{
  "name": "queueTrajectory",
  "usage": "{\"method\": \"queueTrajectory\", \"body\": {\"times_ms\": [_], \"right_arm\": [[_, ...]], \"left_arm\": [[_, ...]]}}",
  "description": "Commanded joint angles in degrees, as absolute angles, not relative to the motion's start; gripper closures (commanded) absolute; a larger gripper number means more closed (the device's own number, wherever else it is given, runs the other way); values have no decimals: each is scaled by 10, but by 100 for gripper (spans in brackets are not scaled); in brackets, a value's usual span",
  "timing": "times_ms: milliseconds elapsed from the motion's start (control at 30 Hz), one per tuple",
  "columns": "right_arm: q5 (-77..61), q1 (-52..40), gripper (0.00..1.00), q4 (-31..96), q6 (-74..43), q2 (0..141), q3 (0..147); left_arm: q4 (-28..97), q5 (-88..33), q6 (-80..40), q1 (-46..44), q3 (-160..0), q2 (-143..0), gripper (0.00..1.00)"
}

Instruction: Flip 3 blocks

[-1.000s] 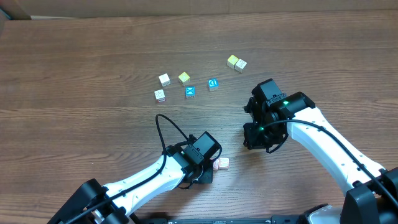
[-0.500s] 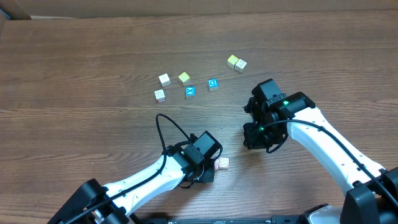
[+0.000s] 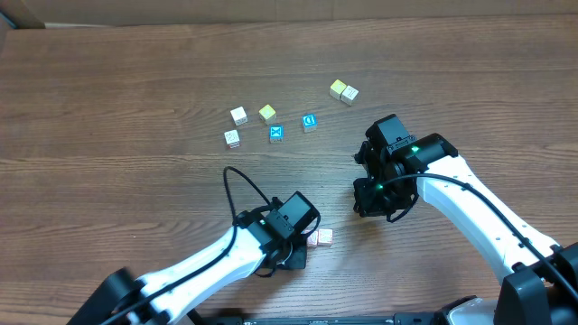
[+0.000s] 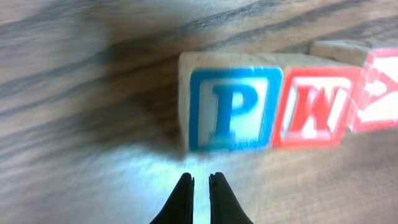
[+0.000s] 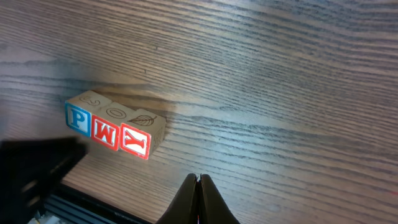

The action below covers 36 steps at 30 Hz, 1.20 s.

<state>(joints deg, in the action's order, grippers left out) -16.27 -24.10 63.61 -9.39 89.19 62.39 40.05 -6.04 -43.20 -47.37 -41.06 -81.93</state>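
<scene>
Blocks (image 5: 106,127) in touching row near bench (image 3: 108,90) front edge. Left gripper (image 4: 200,186) clenched, empty, facing P block (image 4: 233,109); right gripper (image 5: 199,186) clenched, empty. Next, probably: tip P block over.

Matt grained wooden table (image 5: 280,74), pale wooden blocks (image 5: 115,127) with printed faces

A robotics lab bench: white robot arms (image 3: 470,208) on a wood-grain table (image 3: 108,108).

Left arm (image 3: 203,268) enters from bottom left, white forearm angled up-right, black wrist bent down. Left gripper (image 4: 200,182) closed, tips almost touching. Right arm (image 3: 470,209) enters from bottom right, elbow bent. Right gripper (image 5: 199,182) closed, tips together.
</scene>
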Motion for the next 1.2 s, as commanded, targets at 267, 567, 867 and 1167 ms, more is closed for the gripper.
{"method": "queueTrajectory", "body": {"times_ms": [267,567,867,1167], "right_arm": [[-167,-244,96,625,-89,880,622],[-168,-288,96,589,-116,880,595],[-166,-368,96,465,-206,882,540],[-132,-375,96,404,-294,897,539]], "left_arm": [[522,73,-428,-430,-452,-712,96],[431,15,-361,-377,-435,-779,96],[417,14,-347,-377,-435,-857,96],[406,14,-347,-377,-435,-862,96]]}}
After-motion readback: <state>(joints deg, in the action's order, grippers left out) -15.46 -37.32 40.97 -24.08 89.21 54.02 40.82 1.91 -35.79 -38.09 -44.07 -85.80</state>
